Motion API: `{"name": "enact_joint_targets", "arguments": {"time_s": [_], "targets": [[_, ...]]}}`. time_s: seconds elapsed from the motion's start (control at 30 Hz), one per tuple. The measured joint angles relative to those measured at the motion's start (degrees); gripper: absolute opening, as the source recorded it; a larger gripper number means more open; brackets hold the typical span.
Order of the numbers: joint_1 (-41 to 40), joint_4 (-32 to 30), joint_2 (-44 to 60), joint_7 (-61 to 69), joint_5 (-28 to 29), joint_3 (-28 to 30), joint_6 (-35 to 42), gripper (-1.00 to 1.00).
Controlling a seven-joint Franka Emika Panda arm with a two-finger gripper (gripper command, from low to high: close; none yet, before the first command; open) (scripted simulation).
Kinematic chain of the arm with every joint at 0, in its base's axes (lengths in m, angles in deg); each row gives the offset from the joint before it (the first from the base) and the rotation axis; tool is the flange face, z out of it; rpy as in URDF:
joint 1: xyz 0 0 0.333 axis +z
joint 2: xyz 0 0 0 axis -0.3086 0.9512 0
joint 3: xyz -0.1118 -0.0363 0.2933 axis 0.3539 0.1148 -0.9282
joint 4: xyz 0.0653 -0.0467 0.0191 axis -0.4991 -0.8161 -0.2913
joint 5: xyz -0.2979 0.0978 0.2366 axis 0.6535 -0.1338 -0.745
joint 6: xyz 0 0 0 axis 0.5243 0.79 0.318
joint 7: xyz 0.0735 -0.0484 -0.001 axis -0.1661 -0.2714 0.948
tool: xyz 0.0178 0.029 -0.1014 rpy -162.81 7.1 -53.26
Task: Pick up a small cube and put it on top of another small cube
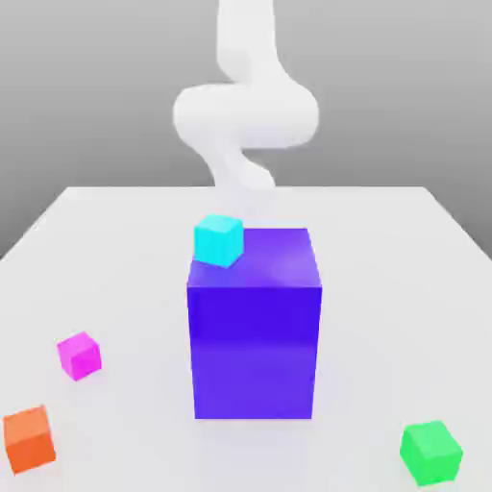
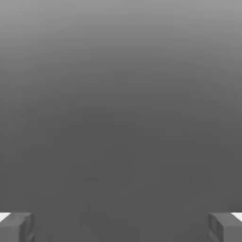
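Nearest, the orange cube (image 1: 29,438) and green cube (image 1: 431,452) flank the pink cube (image 1: 79,355); jaws wide and empty, so lower them squarely over pink, avoiding orange.

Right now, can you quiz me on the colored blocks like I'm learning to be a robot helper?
1. True or false: the cyan cube lies flat on the table.
2. Which small cube sits nearest the orange cube?
3. Multiple choice: the green cube is at the exterior view's A) left B) right.

Key: 1. False, it rests by the purple block's top. 2. The magenta cube. 3. B.
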Motion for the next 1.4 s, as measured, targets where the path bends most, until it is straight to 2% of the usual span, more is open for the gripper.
{"name": "enact_joint_targets", "arguments": {"time_s": [0.27, 0.5, 0.6, 0.7, 0.83, 0.93, 0.97, 1.17, 1.23, 1.4], "targets": [[-10.13, -9.39, 16.48, -4.02, 5.11, 5.04, -10.40, 0.00], [-17.00, -17.42, 30.39, -4.72, 5.73, 11.88, -19.41, 0.00], [-19.35, -20.92, 36.46, -2.95, 3.11, 14.97, -23.40, 0.00], [-23.74, -24.32, 42.66, 1.39, -3.16, 15.76, -27.33, 0.00], [-27.46, -23.93, 51.05, 7.60, -11.83, 10.26, -33.50, 0.00], [-32.00, -22.70, 57.22, 10.55, -15.59, 4.88, -38.42, 0.00], [-32.78, -22.43, 58.49, 11.10, -16.28, 3.94, -39.43, -1.00], [-33.34, -22.30, 59.13, 11.15, -16.34, 3.35, -39.94, -1.00], [-32.01, -22.74, 57.04, 10.46, -15.53, 4.86, -38.26, -1.00], [-28.91, -24.83, 47.25, 4.03, -6.94, 10.01, -30.66, -1.00]]}}
